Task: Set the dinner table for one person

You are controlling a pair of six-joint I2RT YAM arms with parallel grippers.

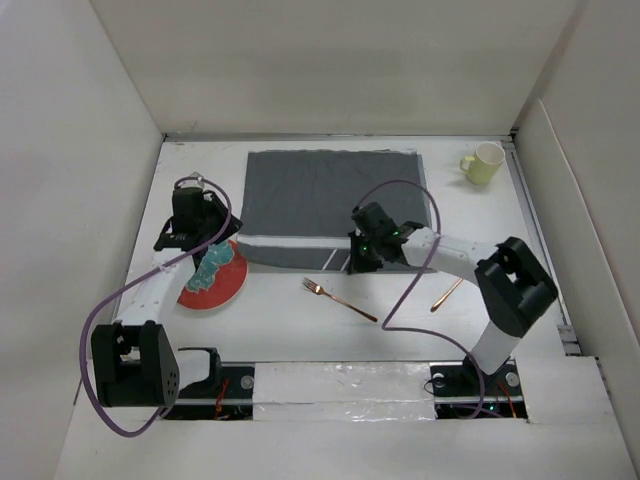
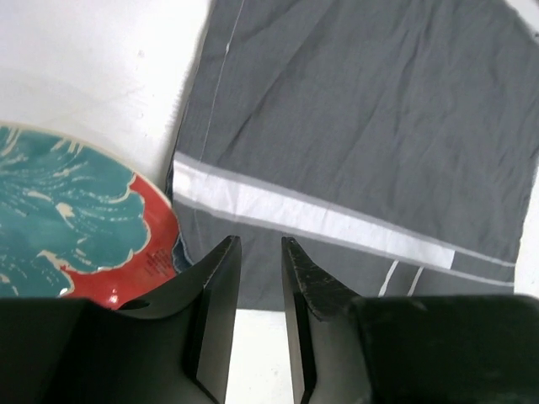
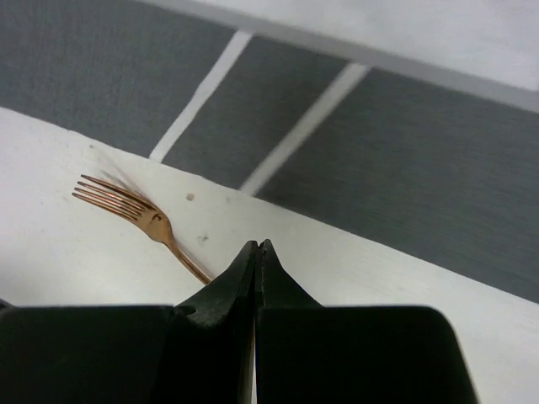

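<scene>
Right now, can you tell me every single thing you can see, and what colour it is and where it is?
dinner table: one, white, under everything
placemat: one, dark grey with white stripes, far middle of the table
plate: one, red rim with teal pattern, near left of the placemat
fork: one, copper, on the table in front of the placemat
thin utensil: one, copper, right of the fork, kind unclear
mug: one, pale yellow-green, far right corner
cables: two, purple, looping along the arms
left gripper: one, black, slightly open, at the placemat's near left corner
right gripper: one, black, shut and empty, at the placemat's near edge
</scene>
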